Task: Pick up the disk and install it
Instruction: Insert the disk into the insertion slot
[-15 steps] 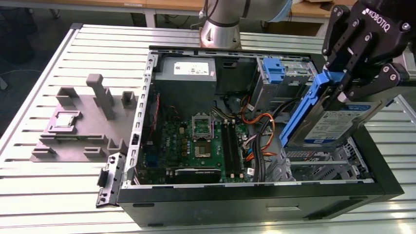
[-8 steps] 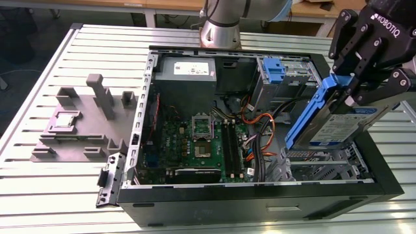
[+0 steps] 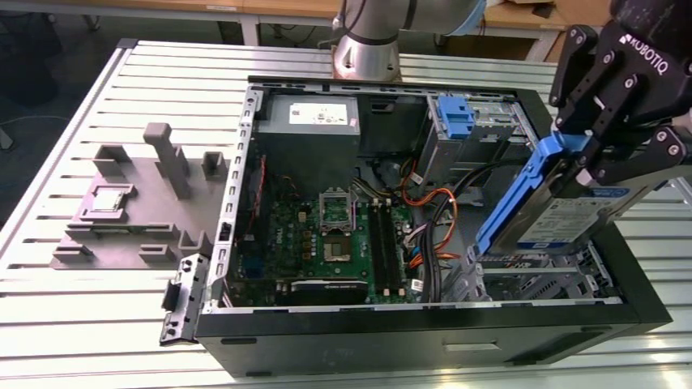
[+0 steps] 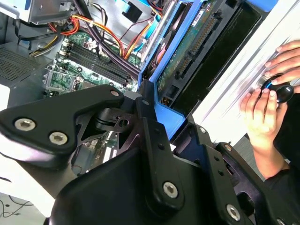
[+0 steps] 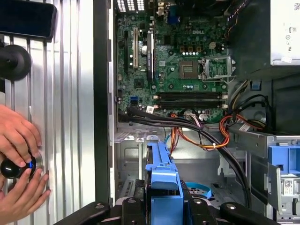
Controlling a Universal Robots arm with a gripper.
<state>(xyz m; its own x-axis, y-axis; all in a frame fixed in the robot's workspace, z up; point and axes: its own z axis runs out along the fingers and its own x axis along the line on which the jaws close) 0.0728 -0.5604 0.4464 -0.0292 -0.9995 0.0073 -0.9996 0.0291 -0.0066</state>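
My fingers (image 3: 595, 154) are clamped on the disk (image 3: 573, 215), pinching it across its thickness, with one finger on the labelled face's side and the other on the circuit board's side. I hold it off the worktop (image 3: 108, 324), steeply tilted with one end pointing down, over the corner of the open computer case (image 3: 433, 328) at the exterior view's right. I judge that slant is there to line the rails up with the metal drive cage (image 3: 536, 284) just below it. The disk hangs above the cage and is not yet seated in anything.

In the second wrist view the disk's green underside (image 4: 187, 56) faces the camera, close beside the bundle of orange and black cables (image 4: 108, 37) that runs across the motherboard (image 3: 335, 235). Gripping across the flat faces keeps my fingers clear of those wires.

A small blue release latch sits on the bay farther back. On the worktop beside the case, a person's hands (image 5: 18, 159) rest on a small black knob (image 5: 11, 168).
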